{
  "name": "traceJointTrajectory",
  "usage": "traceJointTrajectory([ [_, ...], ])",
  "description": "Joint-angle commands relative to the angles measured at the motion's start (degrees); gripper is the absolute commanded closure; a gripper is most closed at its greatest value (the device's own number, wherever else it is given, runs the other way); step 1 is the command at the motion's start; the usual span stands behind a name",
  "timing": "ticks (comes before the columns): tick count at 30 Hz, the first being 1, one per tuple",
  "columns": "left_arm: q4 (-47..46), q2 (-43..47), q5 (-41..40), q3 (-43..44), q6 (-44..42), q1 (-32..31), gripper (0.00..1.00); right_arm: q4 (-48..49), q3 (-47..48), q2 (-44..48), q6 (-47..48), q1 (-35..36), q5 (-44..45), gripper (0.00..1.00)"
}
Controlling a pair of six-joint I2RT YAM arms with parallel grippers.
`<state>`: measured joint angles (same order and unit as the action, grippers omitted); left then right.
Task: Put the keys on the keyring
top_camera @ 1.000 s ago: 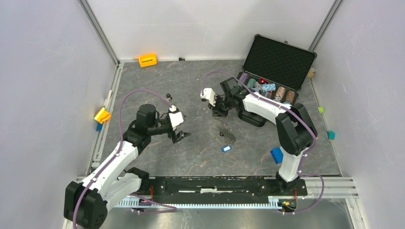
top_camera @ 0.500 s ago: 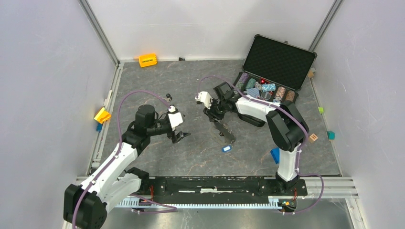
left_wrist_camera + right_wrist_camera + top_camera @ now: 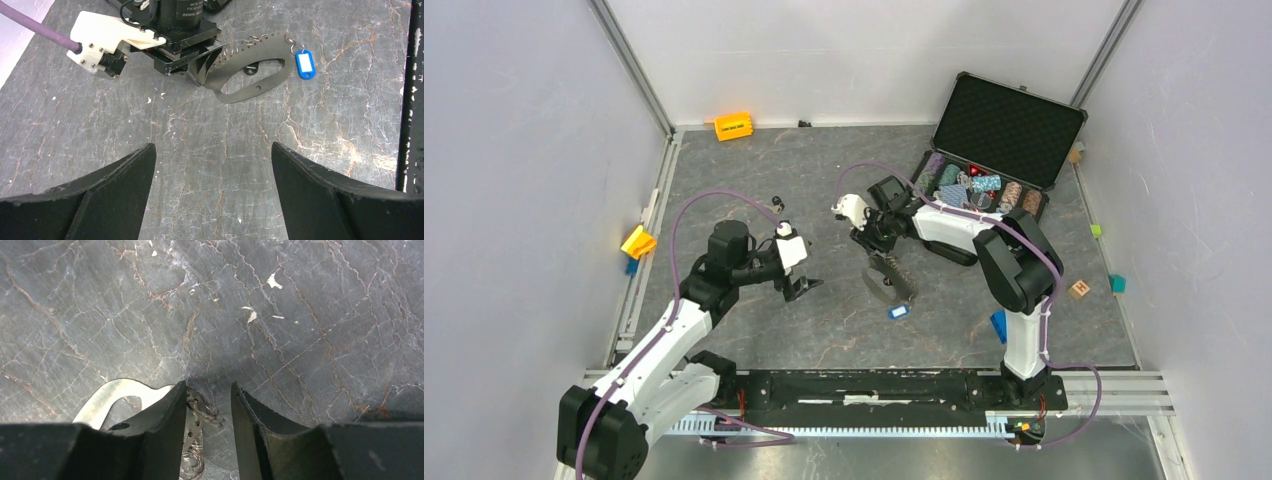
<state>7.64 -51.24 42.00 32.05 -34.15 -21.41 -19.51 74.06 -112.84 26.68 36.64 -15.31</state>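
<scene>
My right tool [image 3: 208, 388], half open and gripping nothing, straddles the wire rings [image 3: 202, 410] at one end of the keyring [image 3: 270, 47] flat on the table [image 3: 75, 130], seemingly to pinch one, the blue key [image 3: 305, 64] at its other end, while my wide-open, empty left tool [image 3: 212, 146] stands clear.

Blue key [image 3: 305, 64] at flat keyring's [image 3: 245, 95] end

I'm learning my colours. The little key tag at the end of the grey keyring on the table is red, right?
Not red: the key tag is blue. It does lie at the end of the grey keyring on the table; the left wrist view shows it clearly.
</scene>
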Motion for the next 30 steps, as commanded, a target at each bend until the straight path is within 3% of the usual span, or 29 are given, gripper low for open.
traceJointTrajectory([
  [1, -0.7, 0.7, -0.1, -0.2, -1.6, -0.1, 0.08, -0.8, 2.1, -1.6, -0.6, 0.3, 2.2, 0.58],
  [6, -0.7, 0.7, 0.0, -0.3, -1.6, -0.1, 0.08, -1.5, 2.6, -1.3, -0.4, 0.2, 1.4, 0.72],
  [7, -0.6, 0.7, 0.0, -0.2, -1.6, -0.1, 0.08, -2.1, 3.1, -0.7, -0.2, 0.3, 0.6, 0.82],
  [9, -0.6, 0.8, 0.0, -0.2, -1.7, -0.1, 0.08, -2.4, 3.3, 0.1, 0.0, 0.3, -0.1, 0.89],
  [14, -0.5, 1.0, 0.0, -0.3, -1.6, -0.1, 0.08, -4.0, 3.7, 3.1, 1.2, 0.2, -2.0, 1.0],
  [21, -0.6, 0.8, 0.0, -0.3, -1.8, -0.1, 0.07, -4.5, 1.0, 8.1, 2.8, -0.1, -3.1, 1.0],
  [30, -0.6, 1.0, 0.3, -0.3, -1.7, -0.1, 0.07, -6.0, 0.3, 8.8, 5.7, -1.1, -3.8, 0.76],
])
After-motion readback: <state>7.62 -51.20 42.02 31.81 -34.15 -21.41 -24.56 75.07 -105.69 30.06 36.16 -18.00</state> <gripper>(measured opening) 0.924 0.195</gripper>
